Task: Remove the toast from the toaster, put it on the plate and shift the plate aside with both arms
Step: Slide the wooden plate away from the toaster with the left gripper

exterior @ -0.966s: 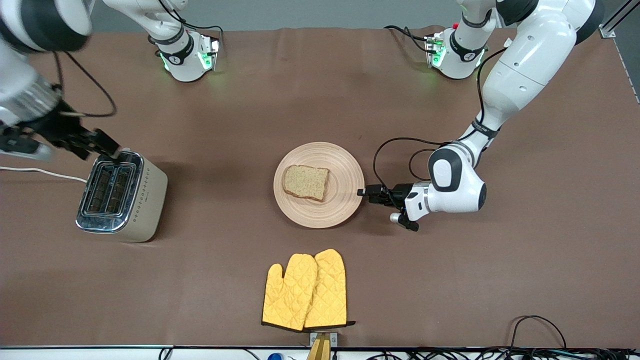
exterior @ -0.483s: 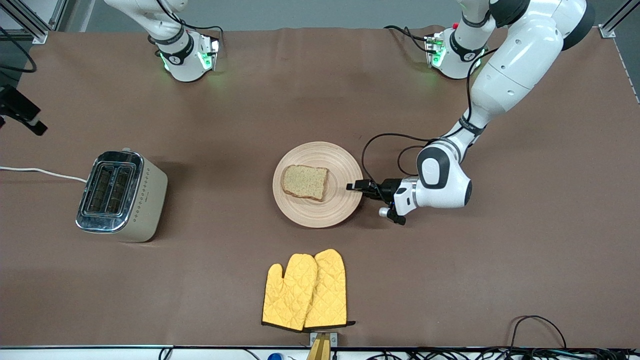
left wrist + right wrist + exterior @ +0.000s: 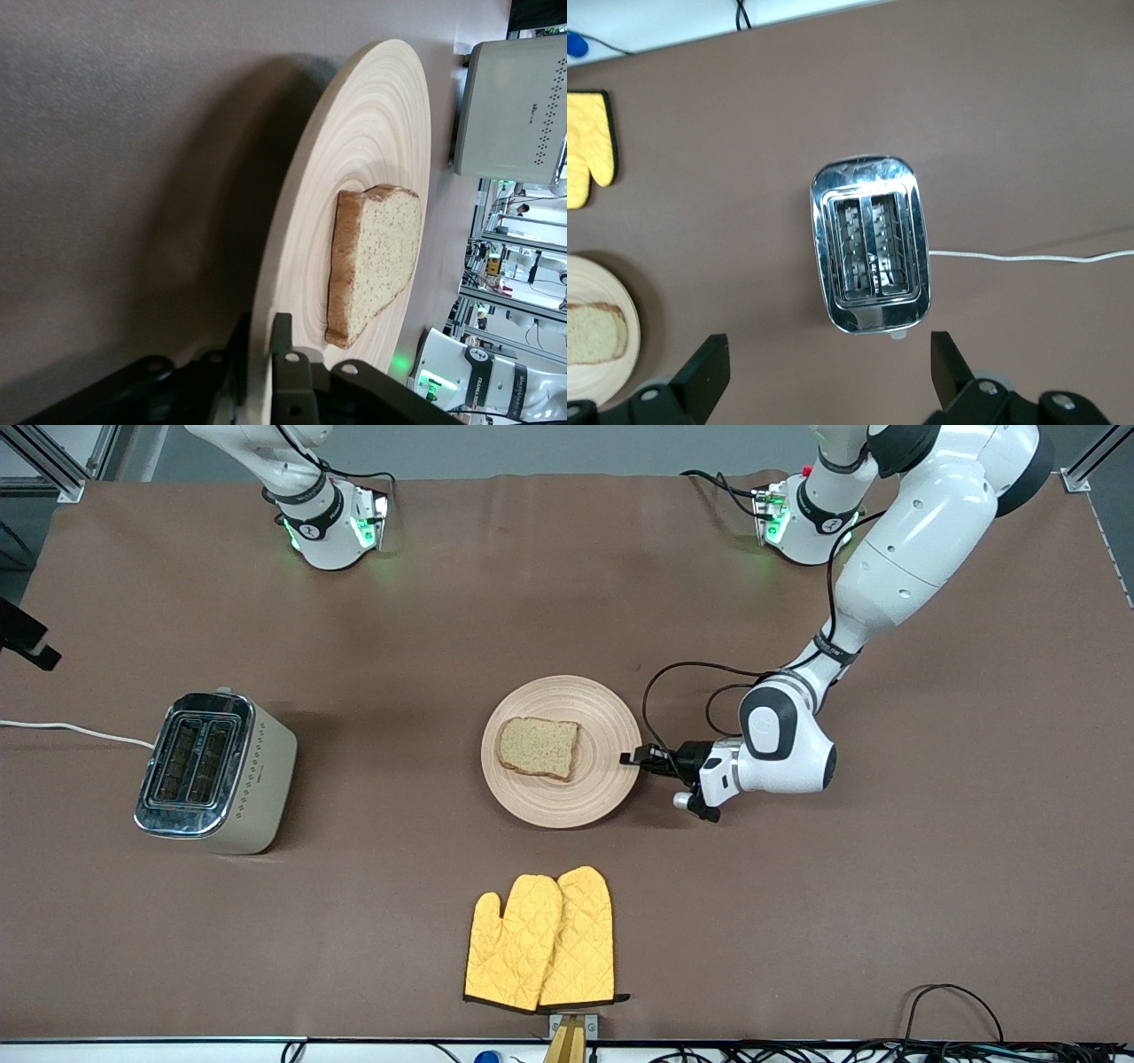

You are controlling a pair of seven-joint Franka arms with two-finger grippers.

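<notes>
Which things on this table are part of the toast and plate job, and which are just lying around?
Part of the job:
toast, on the plate
plate
left gripper, shut on the plate's rim
right gripper, open above the toaster

Lying about:
toaster
yellow oven mitts

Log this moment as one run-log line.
toast: on plate | left gripper: shut on plate rim | right gripper: open, over toaster

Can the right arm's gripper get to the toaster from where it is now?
Probably yes. The right gripper hangs open, high above the toaster, and nothing shows between them. The left gripper is busy elsewhere, shut on the rim of the plate holding the toast.
</notes>
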